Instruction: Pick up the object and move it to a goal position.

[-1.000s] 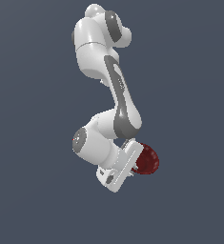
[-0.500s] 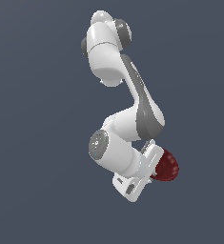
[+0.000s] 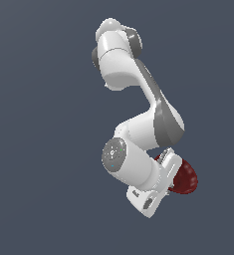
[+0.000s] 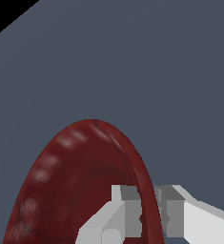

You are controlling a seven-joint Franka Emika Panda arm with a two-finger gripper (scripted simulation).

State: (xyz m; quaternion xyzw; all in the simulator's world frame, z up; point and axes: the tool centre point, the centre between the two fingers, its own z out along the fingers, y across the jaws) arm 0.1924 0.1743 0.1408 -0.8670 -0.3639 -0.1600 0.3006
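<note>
Pinching the glossy dark red dome's (image 4: 75,181) thin rim, white blocky jaws hold it.

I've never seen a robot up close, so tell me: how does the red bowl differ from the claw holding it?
The bowl is dark red, while the gripper is white and grey. The bowl is round and curved; the gripper's fingers are blocky and angular. The bowl's surface looks mottled and glossy, the gripper's plain and flat. What they share: they touch, since the fingers sit either side of the bowl's rim, one inside and one outside.

Glossy dark red bowl (image 4: 80,181)
</note>
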